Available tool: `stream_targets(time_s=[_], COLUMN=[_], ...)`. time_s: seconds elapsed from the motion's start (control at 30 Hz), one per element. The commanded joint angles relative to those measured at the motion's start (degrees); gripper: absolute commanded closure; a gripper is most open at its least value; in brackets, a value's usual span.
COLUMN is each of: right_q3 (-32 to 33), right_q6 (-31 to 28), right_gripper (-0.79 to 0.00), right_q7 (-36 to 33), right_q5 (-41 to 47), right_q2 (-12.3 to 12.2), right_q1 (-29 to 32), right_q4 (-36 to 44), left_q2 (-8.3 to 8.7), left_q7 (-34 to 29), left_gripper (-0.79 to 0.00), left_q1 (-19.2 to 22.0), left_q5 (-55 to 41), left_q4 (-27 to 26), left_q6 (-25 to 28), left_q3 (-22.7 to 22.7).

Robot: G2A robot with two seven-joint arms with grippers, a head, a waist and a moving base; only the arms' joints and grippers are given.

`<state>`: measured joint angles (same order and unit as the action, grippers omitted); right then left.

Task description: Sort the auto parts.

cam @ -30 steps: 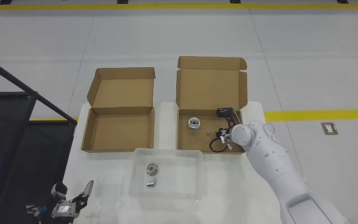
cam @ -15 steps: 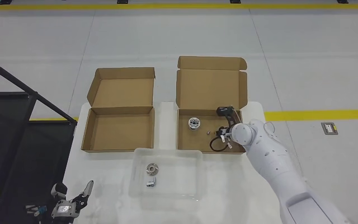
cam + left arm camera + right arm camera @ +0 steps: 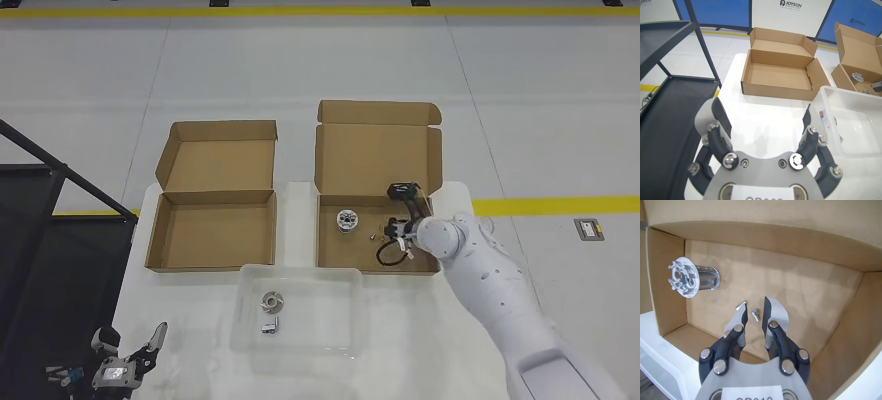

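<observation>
My right gripper (image 3: 755,306) hangs partly open above the right cardboard box (image 3: 810,285). A small silver bolt (image 3: 755,315) lies on the box floor beyond its fingertips, and a second bolt (image 3: 741,305) lies just beside the first. A silver hub part (image 3: 691,280) stands upright toward a box corner. From above, the right gripper (image 3: 395,237) is over the right box (image 3: 350,252), near the hub (image 3: 346,219). My left gripper (image 3: 762,108) is open and holds nothing, off the table's front left corner (image 3: 130,362).
A clear plastic bin (image 3: 320,310) at the table front holds a round metal part (image 3: 272,298) and a smaller one (image 3: 270,326). The left cardboard box (image 3: 213,232) stands open with nothing in it. A black shelf cart (image 3: 668,113) stands left of the table.
The right arm's wrist has shifted slightly toward the back of the right box. The left arm has not moved.
</observation>
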<state>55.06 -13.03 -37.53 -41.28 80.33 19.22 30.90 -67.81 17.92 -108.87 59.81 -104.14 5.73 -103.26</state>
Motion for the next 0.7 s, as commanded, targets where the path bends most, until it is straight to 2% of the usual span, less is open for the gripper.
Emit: stream_targets(time_s=[0.0,0.17,0.47,0.67], right_q3=[1.1,4.0,11.1,14.3], right_q6=[-2.1,-4.2,-8.8,-14.3], right_gripper=[-0.209,-0.212,-0.215,-0.268], right_q7=[0.0,-0.4,-4.7,-8.9], right_q5=[0.4,0.0,1.7,6.3], right_q2=[-0.7,-2.6,-6.2,-7.7], right_q1=[1.1,5.3,16.6,22.7], right_q4=[2.7,11.7,33.4,44.3], left_q2=[0.00,0.00,0.00,-0.01], left_q7=[0.0,0.0,0.0,-0.2], left_gripper=[-0.785,-0.785,-0.785,-0.785], left_q1=[0.0,0.0,0.0,0.2], left_q5=[0.0,0.0,0.0,-0.1], left_q4=[0.0,0.0,0.0,0.0], left_q6=[0.0,0.0,0.0,0.0], left_q3=[0.0,0.0,0.0,0.0])
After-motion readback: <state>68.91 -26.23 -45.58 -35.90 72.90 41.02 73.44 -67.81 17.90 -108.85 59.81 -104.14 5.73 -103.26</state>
